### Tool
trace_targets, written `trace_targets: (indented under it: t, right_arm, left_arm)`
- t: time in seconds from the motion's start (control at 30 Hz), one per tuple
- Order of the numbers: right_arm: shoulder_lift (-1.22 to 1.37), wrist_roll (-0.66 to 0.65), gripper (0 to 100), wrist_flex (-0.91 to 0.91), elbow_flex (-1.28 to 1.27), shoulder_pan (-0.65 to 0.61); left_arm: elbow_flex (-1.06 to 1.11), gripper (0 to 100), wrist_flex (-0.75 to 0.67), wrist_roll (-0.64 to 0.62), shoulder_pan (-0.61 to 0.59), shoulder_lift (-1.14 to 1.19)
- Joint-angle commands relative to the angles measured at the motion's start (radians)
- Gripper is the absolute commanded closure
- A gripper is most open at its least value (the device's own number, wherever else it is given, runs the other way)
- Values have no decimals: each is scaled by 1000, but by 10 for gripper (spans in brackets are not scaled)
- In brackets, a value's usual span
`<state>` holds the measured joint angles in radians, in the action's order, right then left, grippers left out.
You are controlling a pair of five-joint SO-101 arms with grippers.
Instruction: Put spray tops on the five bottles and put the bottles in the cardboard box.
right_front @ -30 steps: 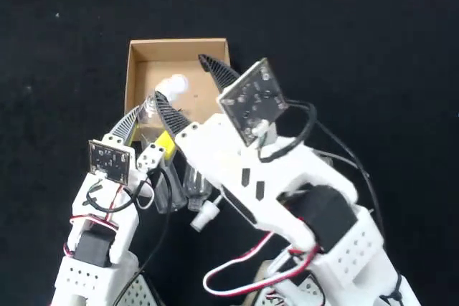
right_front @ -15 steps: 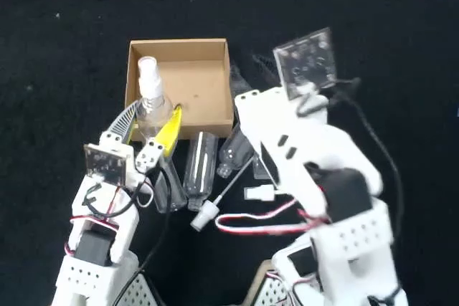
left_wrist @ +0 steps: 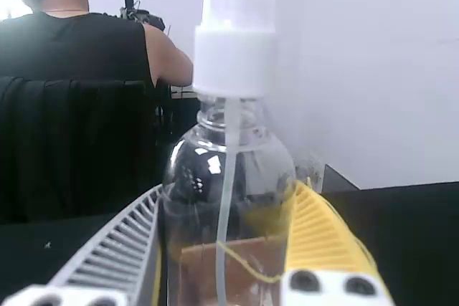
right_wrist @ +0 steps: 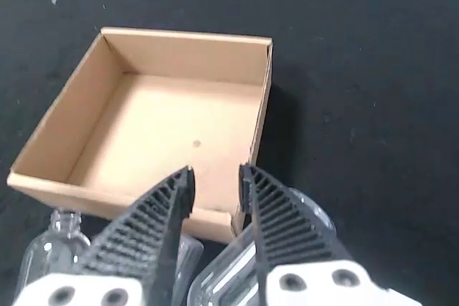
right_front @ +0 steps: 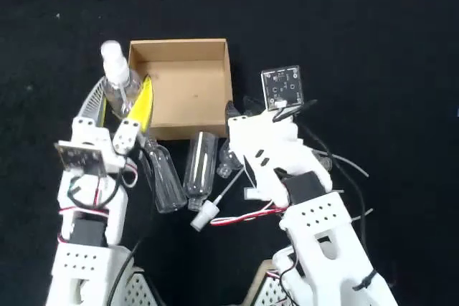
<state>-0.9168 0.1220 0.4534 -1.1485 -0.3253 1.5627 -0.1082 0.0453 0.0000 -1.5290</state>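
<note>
Left end effector (right_front: 122,89) carried clamped bottle (left_wrist: 229,177) leftward; right end effector (right_wrist: 215,177) retracted, ajar, empty.

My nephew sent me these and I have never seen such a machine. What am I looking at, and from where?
These are two small robot arms side by side at a black table. One picture looks down from a fixed camera above; the other two come from cameras on the arms' wrists, showing each arm's fingers up close. The left gripper holds an upright clear bottle with a white spray top on it, by one side of the cardboard box. The right gripper is mostly shut and empty, near the box's front wall. Uncapped bottles and a loose spray top lie on the table before the box.
</note>
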Motion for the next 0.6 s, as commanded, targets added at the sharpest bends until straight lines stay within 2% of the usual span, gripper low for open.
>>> trace_targets:
  t: [0.0,0.33,0.43,0.57]
  right_arm:
    - [-27,9,920,-41,-2,21]
    - [-27,8,920,-49,-56,21]
    - [-27,8,920,-49,-56,21]
    - [-27,8,920,-48,-61,21]
  left_arm:
    - [-271,970,-26,3,-13,278]
    - [-590,970,-51,5,-13,859]
    - [-615,970,-178,5,-4,996]
    - [-618,970,-439,5,-2,1166]
